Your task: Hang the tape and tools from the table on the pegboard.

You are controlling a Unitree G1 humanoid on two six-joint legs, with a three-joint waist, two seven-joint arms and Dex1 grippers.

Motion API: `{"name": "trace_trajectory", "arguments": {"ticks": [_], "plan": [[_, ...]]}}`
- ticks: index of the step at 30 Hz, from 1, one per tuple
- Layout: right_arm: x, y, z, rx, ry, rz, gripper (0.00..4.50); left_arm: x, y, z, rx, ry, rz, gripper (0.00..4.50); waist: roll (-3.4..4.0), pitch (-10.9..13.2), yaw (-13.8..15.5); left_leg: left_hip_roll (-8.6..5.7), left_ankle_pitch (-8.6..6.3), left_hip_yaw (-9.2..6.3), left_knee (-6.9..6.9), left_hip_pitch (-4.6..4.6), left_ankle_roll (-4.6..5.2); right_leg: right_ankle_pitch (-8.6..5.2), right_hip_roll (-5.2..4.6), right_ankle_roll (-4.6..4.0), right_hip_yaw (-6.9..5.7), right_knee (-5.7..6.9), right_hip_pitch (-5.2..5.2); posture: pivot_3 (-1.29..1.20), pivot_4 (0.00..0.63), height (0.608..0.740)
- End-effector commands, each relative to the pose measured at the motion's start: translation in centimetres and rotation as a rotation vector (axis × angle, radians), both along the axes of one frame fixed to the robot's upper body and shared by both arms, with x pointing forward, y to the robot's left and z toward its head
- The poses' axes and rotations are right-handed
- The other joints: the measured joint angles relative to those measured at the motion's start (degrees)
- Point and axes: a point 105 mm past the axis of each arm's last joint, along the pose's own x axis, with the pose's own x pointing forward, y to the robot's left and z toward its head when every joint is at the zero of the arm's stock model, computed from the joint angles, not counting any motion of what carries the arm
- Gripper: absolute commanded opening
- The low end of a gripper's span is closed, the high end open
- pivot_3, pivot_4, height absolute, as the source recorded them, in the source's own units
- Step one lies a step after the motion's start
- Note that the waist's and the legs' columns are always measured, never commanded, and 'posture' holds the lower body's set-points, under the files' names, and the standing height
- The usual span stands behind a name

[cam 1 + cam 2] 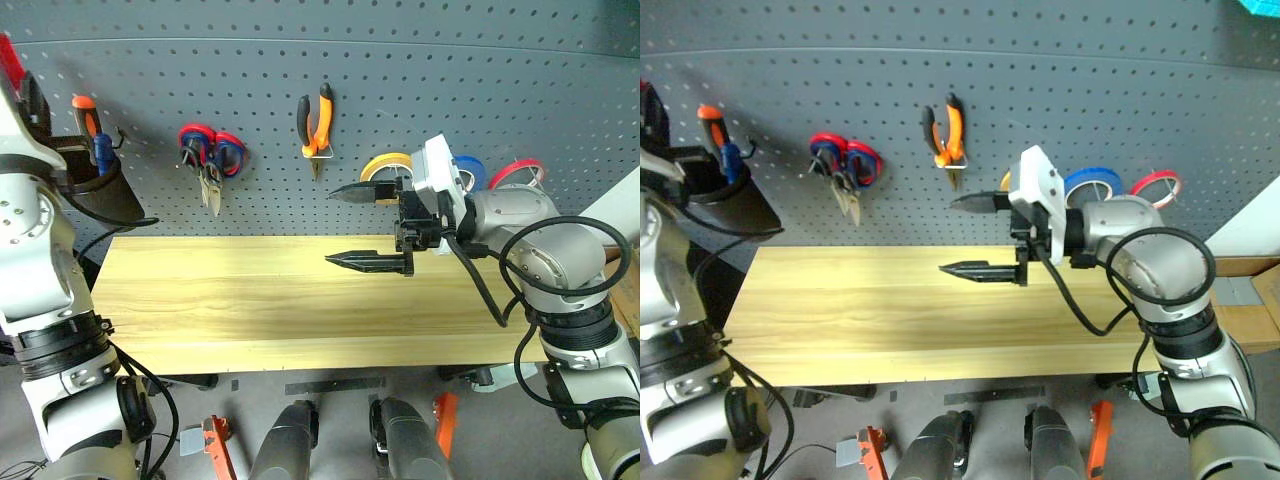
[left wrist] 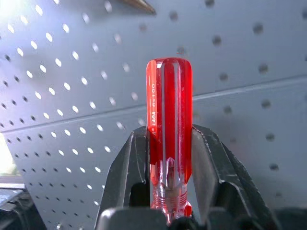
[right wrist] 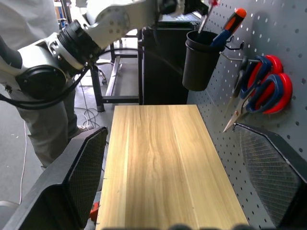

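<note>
At the far left, the screwdriver (image 2: 169, 129) is clamped by its clear red handle between the two fingers of the left gripper (image 2: 168, 191), and it is held up against the pegboard (image 1: 420, 90), close to the black cup (image 1: 100, 195) that hangs there with an orange-handled driver (image 1: 85, 115) and a blue-handled one in it. The step in hand is judged to be the stowing of this last tool. Further right, red-and-blue scissors (image 1: 212, 155) are seen on a hook, and the orange-and-black pliers (image 1: 317, 125) are already hung. The table (image 1: 250, 300) is bare, so the rest of the task appears done. Over the right part of the table, the right gripper (image 1: 365, 228) is held level with its fingers spread wide and nothing between them. Behind it, the blue tape (image 1: 1092, 185) is hung on the board between a yellow roll (image 1: 385, 165) and a red roll (image 1: 517, 172). For the next move, the grip must only be loosened, as the screwdriver is already tip-down in the cup's mouth.
</note>
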Motion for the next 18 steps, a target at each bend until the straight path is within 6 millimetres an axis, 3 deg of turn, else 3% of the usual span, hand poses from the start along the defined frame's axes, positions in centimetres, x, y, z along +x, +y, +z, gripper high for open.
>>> {"name": "trace_trajectory", "arguments": {"ticks": [1,3,10,14,16,18], "plan": [[-0.7,0.0,1.2,0.021,-0.051,0.013,4.5,-0.8,0.0,1.1,0.016,-0.071,0.018,0.83,-0.01,0.0,0.0,0.0,0.0,0.01,0.01,0.01,0.0,0.0,0.0,0.0,0.01,0.02,0.0,-0.07,0.188,0.74],[-0.7,0.0,1.1,0.018,-0.05,0.013,4.5,-0.7,0.3,0.2,-0.011,-0.054,0.028,0.83,0.01,-0.1,0.0,0.0,0.0,0.02,0.01,0.02,0.0,0.0,0.0,0.0,0.02,0.08,-0.02,-0.07,0.188,0.74],[-0.6,-0.2,1.0,0.005,-0.045,0.003,4.5,-1.5,0.5,0.2,-0.076,-0.104,0.039,3.29,-0.03,-0.2,-0.1,0.01,0.0,0.04,0.03,0.02,-0.01,0.0,0.0,0.0,0.03,0.16,-0.05,-0.08,0.184,0.74],[-0.5,-0.4,0.9,0.001,-0.043,-0.006,4.5,-2.1,0.5,1.0,-0.134,-0.149,0.047,4.47,-0.05,-0.2,-0.1,0.01,0.0,0.05,0.04,0.02,-0.01,0.0,0.0,0.0,0.04,0.17,-0.05,-0.09,0.181,0.74],[-0.4,-0.6,0.9,0.001,-0.04,-0.013,4.5,-1.9,-0.9,2.1,-0.122,-0.173,-0.003,4.47,-0.1,-0.3,-0.1,0.01,0.01,0.05,0.05,0.02,-0.01,0.0,0.0,0.0,0.03,0.18,-0.05,-0.09,0.178,0.74],[-0.3,-0.7,0.9,0.001,-0.037,-0.02,4.5,-1.1,-3.8,3.1,-0.062,-0.154,-0.115,4.47,-0.22,-0.3,0.0,0.01,0.01,0.04,0.06,0.01,-0.01,0.0,0.0,0.0,0.02,0.19,-0.05,-0.08,0.176,0.74]]}}
